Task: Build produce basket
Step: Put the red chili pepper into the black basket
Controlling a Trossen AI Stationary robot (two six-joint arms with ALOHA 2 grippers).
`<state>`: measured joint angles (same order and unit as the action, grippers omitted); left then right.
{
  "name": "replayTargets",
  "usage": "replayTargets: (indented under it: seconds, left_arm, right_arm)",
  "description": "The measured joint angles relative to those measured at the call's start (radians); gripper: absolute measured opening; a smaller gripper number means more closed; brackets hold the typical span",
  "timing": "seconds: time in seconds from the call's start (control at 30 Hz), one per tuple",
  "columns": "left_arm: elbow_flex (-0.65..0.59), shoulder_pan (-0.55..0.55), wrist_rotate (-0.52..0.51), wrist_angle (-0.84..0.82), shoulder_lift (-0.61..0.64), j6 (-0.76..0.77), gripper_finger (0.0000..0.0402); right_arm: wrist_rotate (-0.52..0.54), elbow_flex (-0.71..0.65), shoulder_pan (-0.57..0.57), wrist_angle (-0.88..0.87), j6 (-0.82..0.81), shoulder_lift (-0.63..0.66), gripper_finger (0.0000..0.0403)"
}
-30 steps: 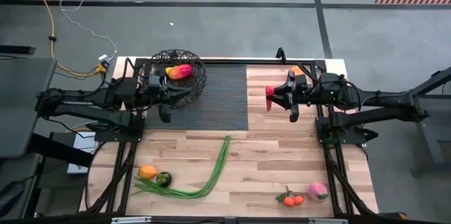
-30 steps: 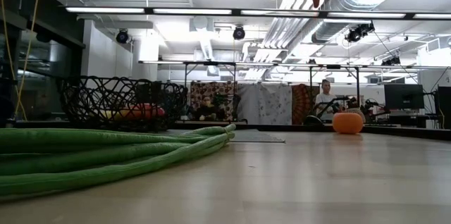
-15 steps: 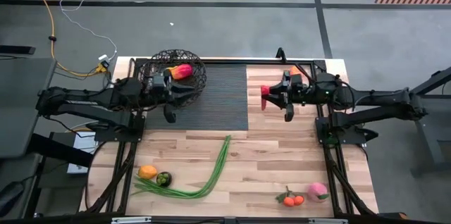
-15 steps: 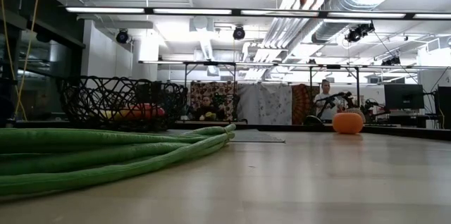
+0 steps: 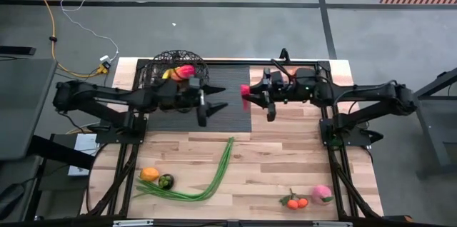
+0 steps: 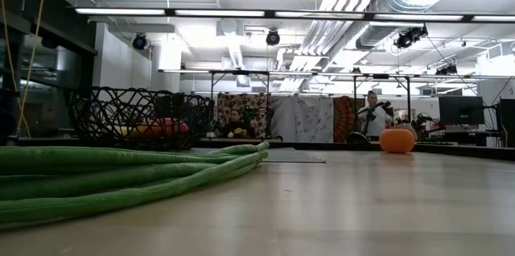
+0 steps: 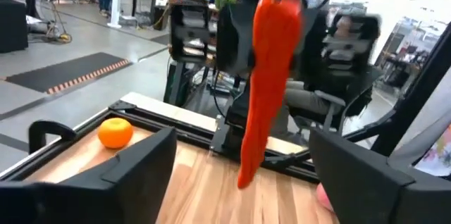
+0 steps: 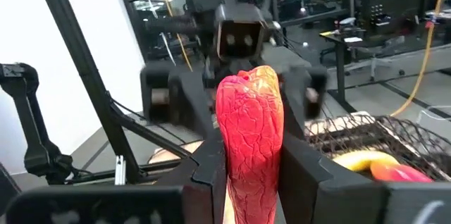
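Red pepper (image 8: pixel 250 146) is clamped in the right hand (image 5: pixel 250 97), faced above the bench (image 5: pixel 285 163) by the left hand (image 5: pixel 214 107), fingers apart.

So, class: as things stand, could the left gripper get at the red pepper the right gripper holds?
Probably yes. The left gripper is open and faces the pepper, which hangs from the right gripper with only bare mat between them.

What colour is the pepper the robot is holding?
Red. The pepper shows best in the right wrist view, pinched in the right gripper.
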<state>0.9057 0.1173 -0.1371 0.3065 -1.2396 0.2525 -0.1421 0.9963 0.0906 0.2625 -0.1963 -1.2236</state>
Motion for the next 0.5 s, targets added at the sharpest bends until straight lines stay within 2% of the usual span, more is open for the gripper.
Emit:
replayTargets:
  seconds: [0.27,0.5]
  left_arm:
    - [0.085,-0.001,0.015,0.032,-0.133,-0.017,0.0327]
    - [0.1,-0.001,0.036,0.109,-0.161,-0.041,0.0315]
  right_arm:
    - [-0.061,0.116,-0.009,0.001,0.022,-0.105,0.0085]
    - [-0.074,0.121,-0.009,0.006,0.021,-0.126,0.0085]
